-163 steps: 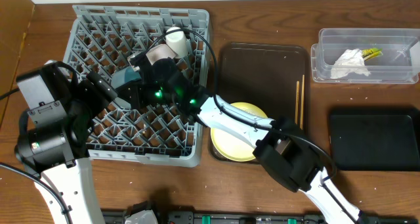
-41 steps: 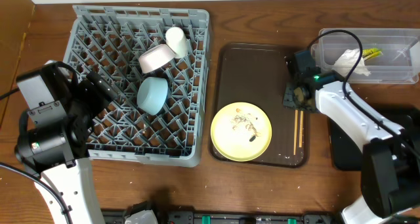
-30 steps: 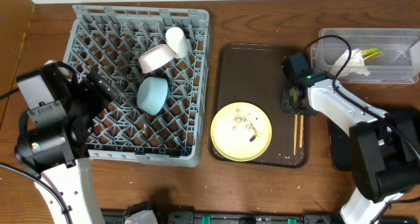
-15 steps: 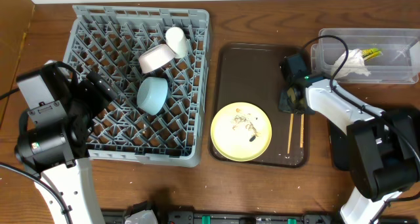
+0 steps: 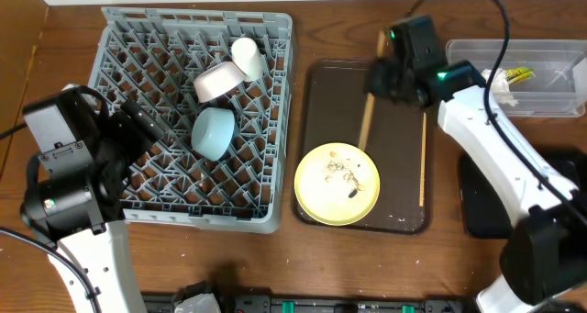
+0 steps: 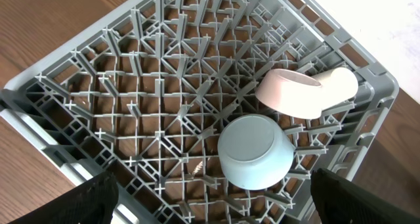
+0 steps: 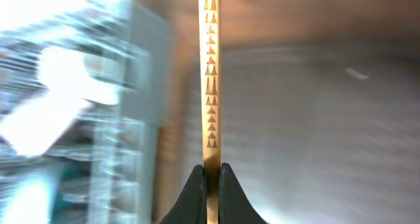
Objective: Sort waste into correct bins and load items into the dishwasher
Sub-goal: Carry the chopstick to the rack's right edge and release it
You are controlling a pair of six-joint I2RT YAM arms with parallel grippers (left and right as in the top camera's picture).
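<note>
Since half a second ago the right claw [image 5: 383,79] has swung to the far edge of the brown tray [image 5: 339,93], taking one chopstick [image 5: 365,129] along; its jaws are pinched tight on the stick, which runs past the claw both ways, one end slanting toward the yellow plate [image 5: 337,184]. The second chopstick [image 5: 423,162] lies flat on the tray, on that claw's side toward the clear tub [image 5: 550,45]. The left claw [image 6: 213,183] hangs spread wide and empty above the grey dish rack [image 6: 98,119], the light-blue bowl [image 6: 254,152] just beneath it.

In the rack [image 5: 147,65], blue bowl [image 5: 214,132], pink bowl [image 5: 218,81] and cup [image 5: 246,56] block the right; left cells lie open.
</note>
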